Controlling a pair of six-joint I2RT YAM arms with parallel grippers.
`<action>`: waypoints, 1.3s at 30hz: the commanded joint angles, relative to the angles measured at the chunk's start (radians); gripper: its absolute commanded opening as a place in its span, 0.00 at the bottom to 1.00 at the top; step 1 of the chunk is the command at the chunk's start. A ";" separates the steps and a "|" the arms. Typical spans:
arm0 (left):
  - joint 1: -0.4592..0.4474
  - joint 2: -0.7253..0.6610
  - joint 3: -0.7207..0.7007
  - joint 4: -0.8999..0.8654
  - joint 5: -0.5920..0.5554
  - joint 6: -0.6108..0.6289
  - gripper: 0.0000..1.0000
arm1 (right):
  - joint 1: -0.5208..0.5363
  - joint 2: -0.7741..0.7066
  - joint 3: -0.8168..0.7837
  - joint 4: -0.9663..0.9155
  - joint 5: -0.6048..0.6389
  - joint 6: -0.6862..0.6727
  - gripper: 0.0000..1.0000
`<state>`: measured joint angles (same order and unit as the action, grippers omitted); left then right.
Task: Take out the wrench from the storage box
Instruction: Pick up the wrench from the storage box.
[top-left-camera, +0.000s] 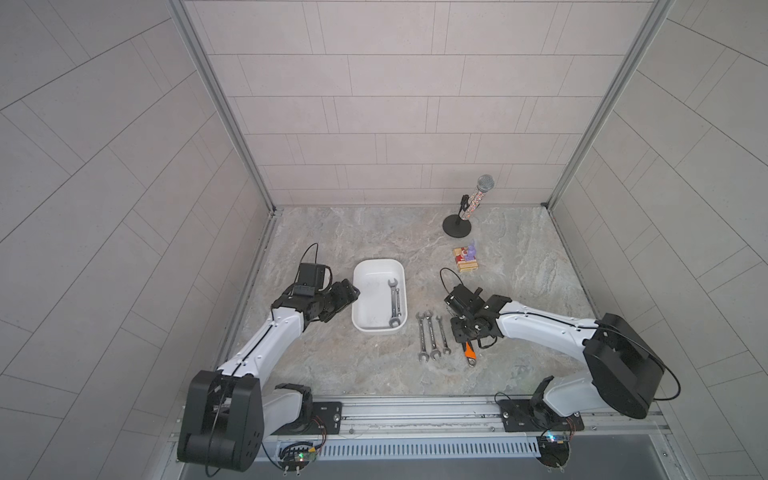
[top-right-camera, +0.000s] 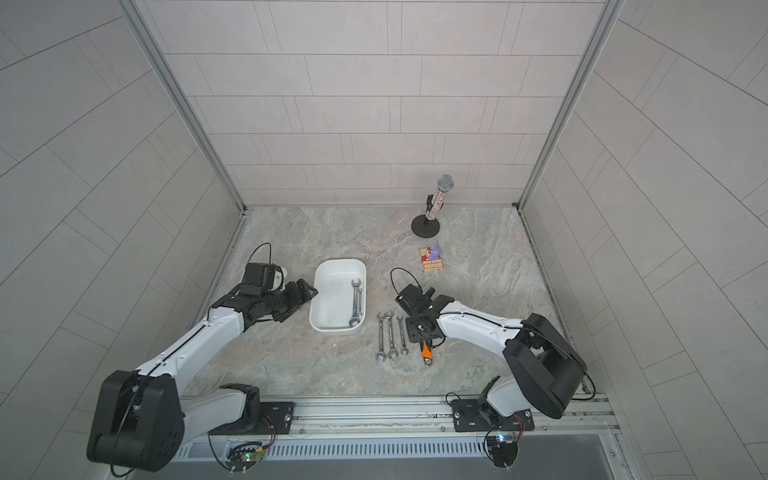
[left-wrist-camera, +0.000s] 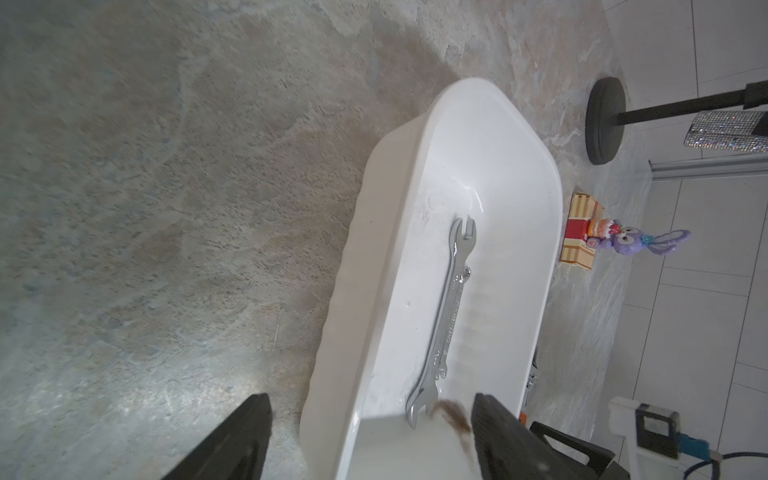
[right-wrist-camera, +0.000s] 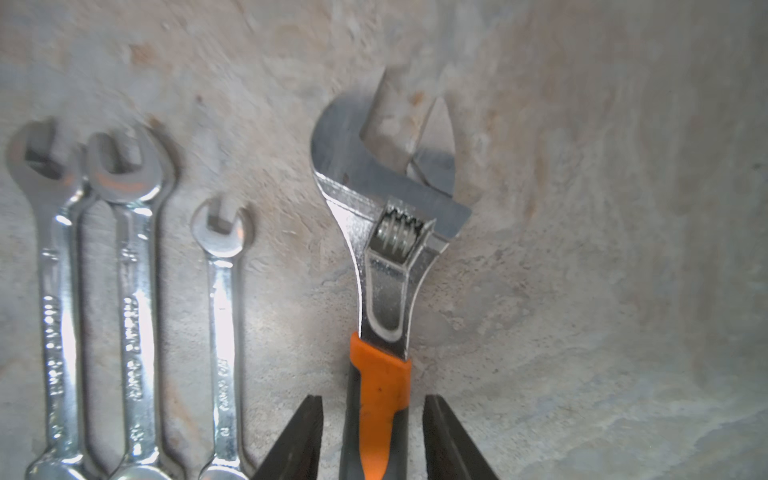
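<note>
The white storage box (top-left-camera: 379, 263) (left-wrist-camera: 490, 137) lies left of the table's middle. Two silver open-end wrenches (top-left-camera: 393, 303) (left-wrist-camera: 449, 316) lie side by side along its right inner wall. My left gripper (top-left-camera: 353, 291) (left-wrist-camera: 372, 415) is open at the box's left rim, one finger (left-wrist-camera: 245, 436) outside the wall and the other over the inside. An adjustable wrench (top-left-camera: 470, 353) (right-wrist-camera: 386, 232) with an orange and black handle rests on the table right of the box. My right gripper (right-wrist-camera: 372, 419) straddles that handle, open, with a gap on each side.
Three silver wrenches (top-left-camera: 432, 336) (right-wrist-camera: 133, 291) lie in a row between the box and the adjustable wrench. Behind, at the back right, are a toy rabbit on a red and yellow packet (top-left-camera: 467, 258) and a microphone on a round black stand (top-left-camera: 457, 226).
</note>
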<state>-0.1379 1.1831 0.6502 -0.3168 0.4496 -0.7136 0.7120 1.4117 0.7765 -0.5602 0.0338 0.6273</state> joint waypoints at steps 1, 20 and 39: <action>-0.006 -0.018 -0.004 -0.018 0.021 0.026 0.84 | 0.007 -0.086 0.053 -0.052 -0.005 0.026 0.45; -0.086 -0.083 -0.080 -0.024 -0.012 -0.041 0.68 | 0.196 0.646 0.928 -0.197 -0.016 0.006 0.39; -0.086 -0.114 -0.073 -0.077 -0.076 -0.038 0.60 | 0.156 0.858 1.082 -0.244 0.034 0.014 0.35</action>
<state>-0.2211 1.0843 0.5716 -0.3740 0.3935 -0.7605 0.8711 2.2467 1.8389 -0.7650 0.0471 0.6472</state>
